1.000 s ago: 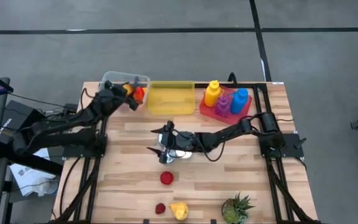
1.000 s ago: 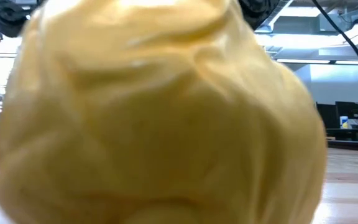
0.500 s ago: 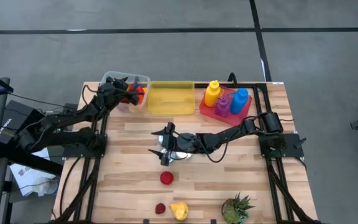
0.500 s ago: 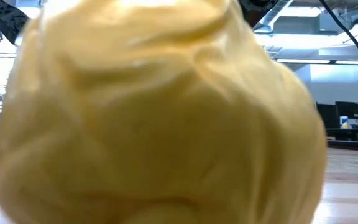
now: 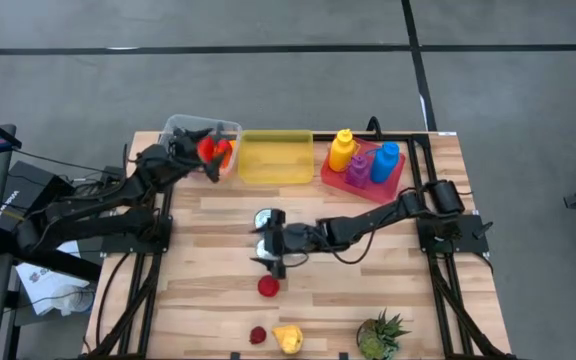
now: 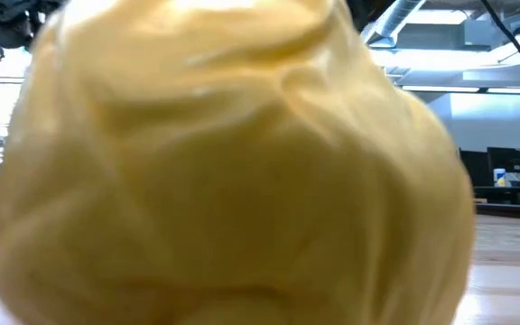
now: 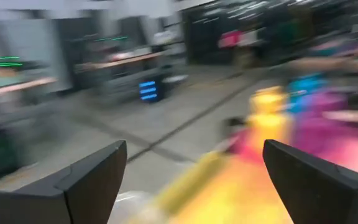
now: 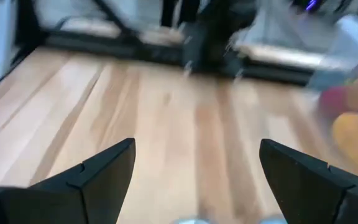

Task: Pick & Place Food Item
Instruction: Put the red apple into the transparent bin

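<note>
Left tool: fingers spread wide and pinching nothing, over the clear tub at the surface's far left corner.
Tub: just left of the yellow bin, their walls almost touching; red and orange food lies in it beneath the left tool.
Right tool: fingers spread, empty, well above the surface, nearer than the yellow bin and about in line with it.
Red item: on the surface just nearer than the right tool, apart from it.
Metal pieces: two, round and shiny, under the right tool's fingers; what they are I cannot tell.
Yellow bin: at the far edge, mid-surface; nothing shows inside it from above.
Red tray: right of the yellow bin, carrying a yellow bottle, a purple bottle and a blue bottle, all upright.
Near edge: a small red item touching or just beside a yellow item; a pineapple further right, well apart from the yellow bin.
Low view: filled by a yellow lump close to the lens; only strips of room show beside it.
</note>
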You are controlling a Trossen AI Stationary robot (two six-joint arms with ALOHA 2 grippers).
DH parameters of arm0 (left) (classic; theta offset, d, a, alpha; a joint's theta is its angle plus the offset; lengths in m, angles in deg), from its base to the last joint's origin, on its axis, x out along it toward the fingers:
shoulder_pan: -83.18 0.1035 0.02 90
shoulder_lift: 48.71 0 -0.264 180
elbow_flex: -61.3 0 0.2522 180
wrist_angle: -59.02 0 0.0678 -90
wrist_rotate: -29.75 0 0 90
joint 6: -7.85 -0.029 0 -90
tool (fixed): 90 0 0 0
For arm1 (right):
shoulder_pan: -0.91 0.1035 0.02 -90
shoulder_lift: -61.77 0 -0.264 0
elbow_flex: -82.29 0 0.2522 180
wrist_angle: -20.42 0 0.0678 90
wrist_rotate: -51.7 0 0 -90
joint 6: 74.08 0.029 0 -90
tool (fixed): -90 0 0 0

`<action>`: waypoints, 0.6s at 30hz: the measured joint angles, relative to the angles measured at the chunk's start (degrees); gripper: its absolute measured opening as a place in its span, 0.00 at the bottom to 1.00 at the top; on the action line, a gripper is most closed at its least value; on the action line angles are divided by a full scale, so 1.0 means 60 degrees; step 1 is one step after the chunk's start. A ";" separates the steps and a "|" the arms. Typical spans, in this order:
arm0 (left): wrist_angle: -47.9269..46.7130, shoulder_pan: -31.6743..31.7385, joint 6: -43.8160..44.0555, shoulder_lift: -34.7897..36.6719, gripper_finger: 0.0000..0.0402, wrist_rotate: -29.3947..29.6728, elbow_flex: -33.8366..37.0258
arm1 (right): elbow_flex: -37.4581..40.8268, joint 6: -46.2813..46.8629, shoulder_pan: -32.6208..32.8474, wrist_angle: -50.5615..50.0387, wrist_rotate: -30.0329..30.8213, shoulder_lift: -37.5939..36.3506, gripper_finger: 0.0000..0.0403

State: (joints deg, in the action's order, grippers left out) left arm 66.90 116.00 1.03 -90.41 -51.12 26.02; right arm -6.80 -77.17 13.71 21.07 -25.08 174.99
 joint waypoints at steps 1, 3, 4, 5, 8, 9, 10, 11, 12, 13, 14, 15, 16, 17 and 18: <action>-0.0015 -0.0230 0.0213 0.0095 0.91 -0.0453 0.0000 | 0.0000 0.0014 0.0083 -0.0392 -0.0177 -0.0095 0.83; -0.0019 -0.0694 0.0558 0.0205 0.90 -0.1326 0.0000 | 0.0000 0.0014 0.0259 -0.1160 -0.0655 -0.0261 0.83; -0.0009 -0.0908 0.0776 0.0206 0.89 -0.1651 0.0000 | 0.0000 0.0002 0.0354 -0.1540 -0.0919 -0.0324 0.83; -0.0022 -0.1128 0.0968 0.0202 0.89 -0.1943 0.0000 | 0.0000 -0.0043 0.0441 -0.1884 -0.1220 -0.0369 0.83; -0.0098 -0.1813 0.1371 0.0127 0.89 -0.2363 0.0000 | 0.0000 -0.0288 0.0723 -0.2490 -0.2124 -0.0395 0.83; -0.0155 -0.2045 0.1484 0.0076 0.90 -0.2453 0.0000 | 0.0000 -0.0310 0.0819 -0.2584 -0.2261 -0.0395 0.83; -0.0267 -0.2262 0.1610 0.0047 0.90 -0.2550 0.0004 | 0.0000 -0.0310 0.0897 -0.2610 -0.2339 -0.0395 0.84; -0.0364 -0.2464 0.1716 0.0041 0.91 -0.2628 0.0004 | 0.0000 -0.0304 0.0968 -0.2621 -0.2422 -0.0395 0.85; -0.0434 -0.2666 0.1754 0.0044 0.92 -0.2710 0.0004 | -0.0002 -0.0243 0.1032 -0.2653 -0.2454 -0.0395 0.86; -0.0519 -0.2871 0.1765 0.0050 0.93 -0.2763 0.0004 | -0.0027 -0.0193 0.1078 -0.2788 -0.2459 -0.0395 0.88; -0.0631 -0.3065 0.1768 0.0052 0.94 -0.2769 0.0004 | -0.0121 -0.0103 0.1105 -0.3132 -0.2461 -0.0395 0.89; -0.0724 -0.3249 0.1765 0.0049 0.94 -0.2768 0.0007 | -0.0278 -0.0032 0.1110 -0.3556 -0.2459 -0.0394 0.91; -0.0754 -0.3402 0.1765 0.0049 0.95 -0.2768 0.0007 | -0.0491 -0.0002 0.1108 -0.3945 -0.2458 -0.0388 0.93; -0.0749 -0.3538 0.1762 0.0052 0.95 -0.2768 0.0007 | -0.0724 0.0015 0.1104 -0.4258 -0.2450 -0.0389 0.94; -0.0748 -0.3658 0.1762 0.0053 0.96 -0.2768 0.0007 | -0.0930 0.0014 0.1099 -0.4453 -0.2445 -0.0396 0.96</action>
State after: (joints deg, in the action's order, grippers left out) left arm 62.41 94.05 11.60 -90.10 -67.73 26.06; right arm -12.38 -77.09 20.30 -5.65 -39.75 172.62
